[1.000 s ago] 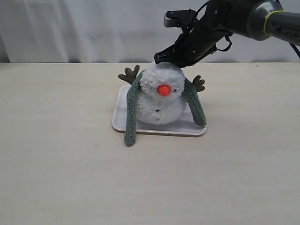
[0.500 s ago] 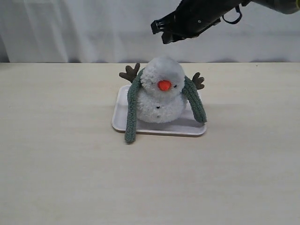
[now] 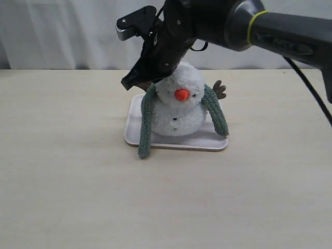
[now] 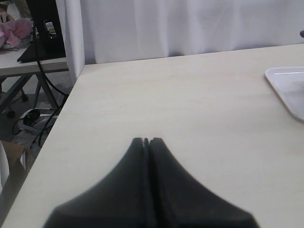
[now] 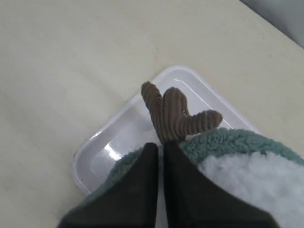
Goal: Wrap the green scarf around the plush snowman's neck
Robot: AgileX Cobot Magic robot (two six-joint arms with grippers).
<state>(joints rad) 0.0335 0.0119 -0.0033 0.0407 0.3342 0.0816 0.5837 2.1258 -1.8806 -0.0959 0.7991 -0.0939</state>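
a: where was the plush snowman (image 3: 179,106)?
b: it sat upright on the white tray (image 3: 207,142) in the middle of the desk (image 3: 78,181), with its carrot nose towards the exterior camera.
a: and the green scarf (image 3: 145,122)?
b: it ran behind the head and hung down the front on both sides, the two ends well apart with the body between them. the end on the left of the exterior view drooped over the tray's front rim onto the desk. the other end lay on the tray near its front corner.
a: how did the right jaws stand?
b: they were pressed together tip to tip, with nothing visible between them. the right arm (image 3: 207,23) stretched across above the snowman's head. the tips were at the shoulder on the left of the exterior view, just over the scarf where it passed the base of the brown twig arm (image 5: 178,114). i could not tell whether they touched the knit.
a: and the left jaws?
b: they were closed as well and held nothing. they hung over bare desk, well apart from the tray, and only a corner of the tray showed in the left wrist view.
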